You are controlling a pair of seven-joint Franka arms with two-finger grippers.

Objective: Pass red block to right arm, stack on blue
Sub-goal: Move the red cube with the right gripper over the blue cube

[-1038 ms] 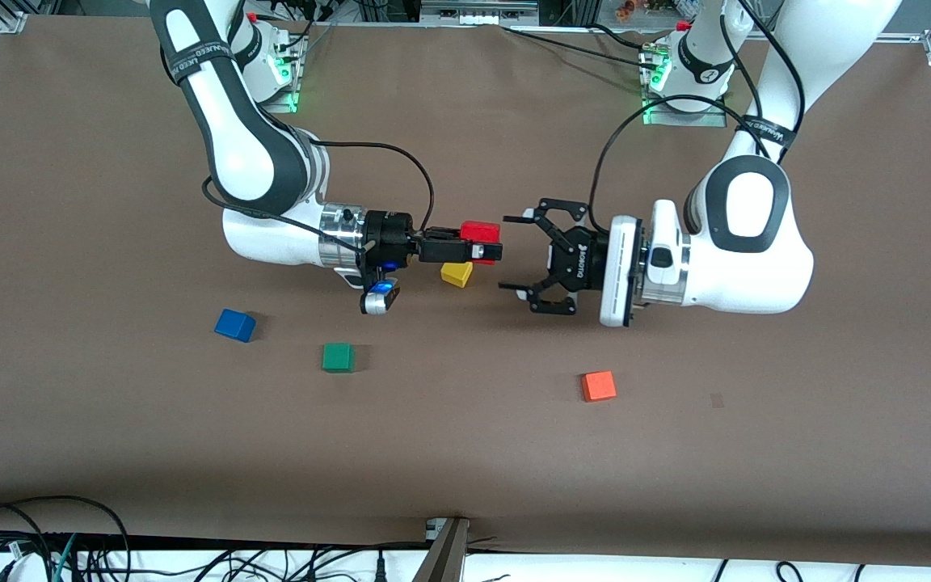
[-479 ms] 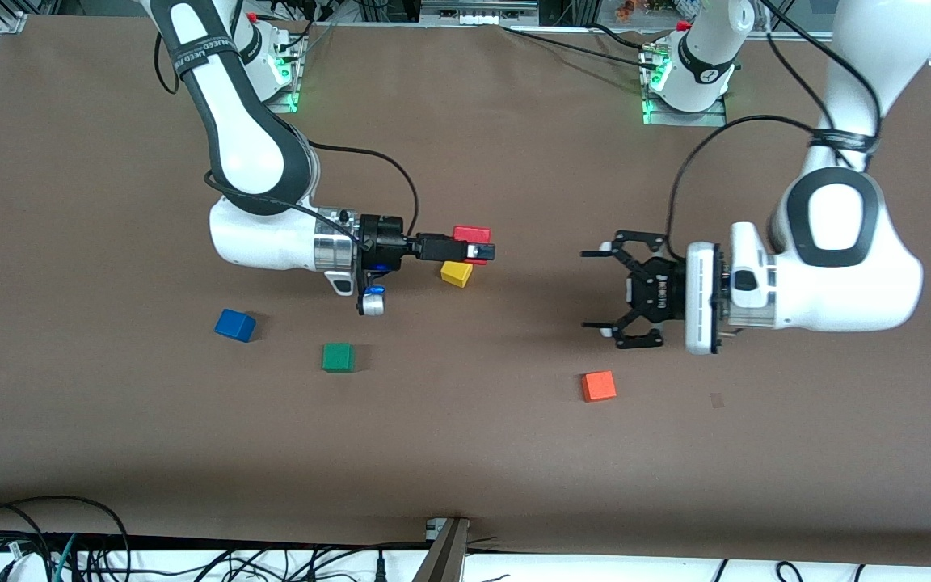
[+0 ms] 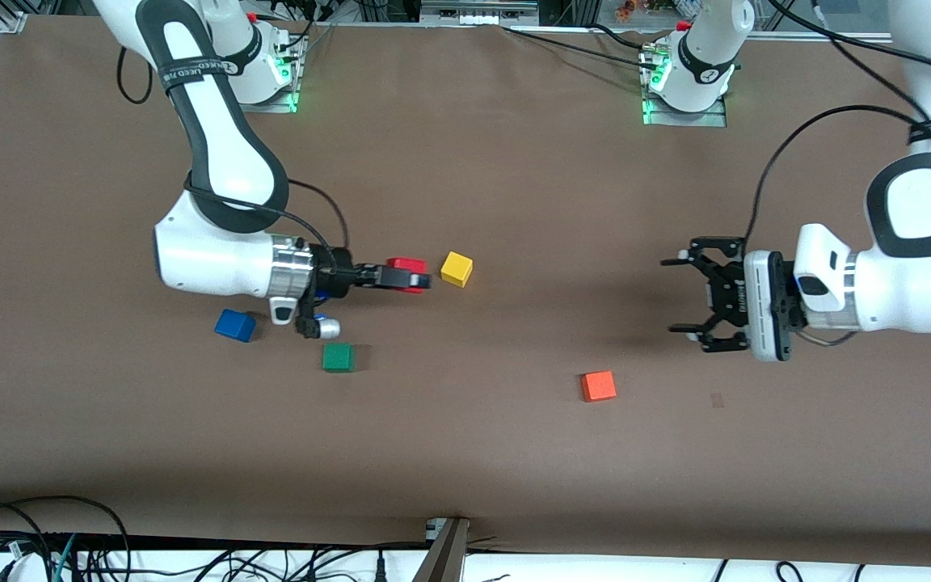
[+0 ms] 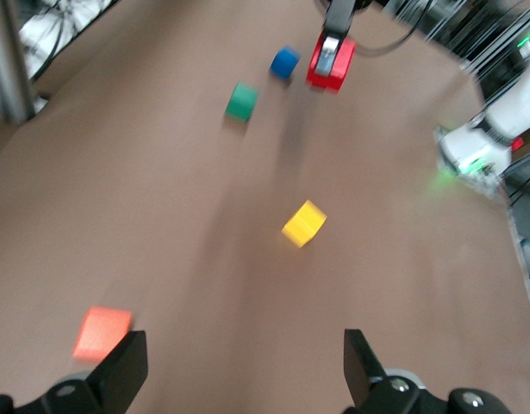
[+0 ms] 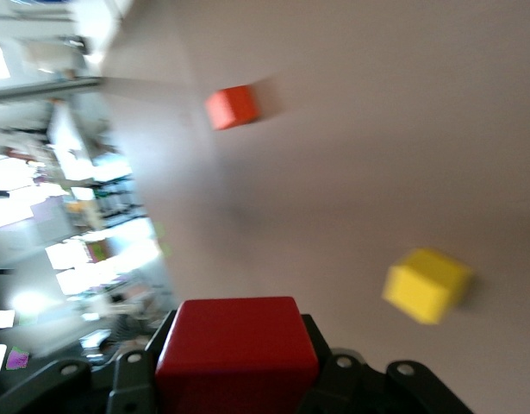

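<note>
My right gripper (image 3: 415, 279) is shut on the red block (image 3: 406, 265) and holds it above the table, between the yellow cube and the blue cube (image 3: 234, 325). The blue cube sits on the table beside the right wrist, toward the right arm's end. In the right wrist view the red block (image 5: 237, 349) fills the space between the jaws. My left gripper (image 3: 669, 295) is open and empty, up over bare table at the left arm's end. In the left wrist view the red block (image 4: 331, 65) and the blue cube (image 4: 284, 61) show far off, and the left gripper (image 4: 243, 371) stands wide open.
A yellow cube (image 3: 457, 268) lies just past the red block toward the left arm's end. A green cube (image 3: 338, 357) lies nearer the front camera than the right gripper. An orange cube (image 3: 598, 385) lies near the left gripper, nearer the front camera.
The right arm has carried the red block away from over the yellow cube toward its own end, nearer the blue cube. The left arm has drawn back toward its end, still open.
</note>
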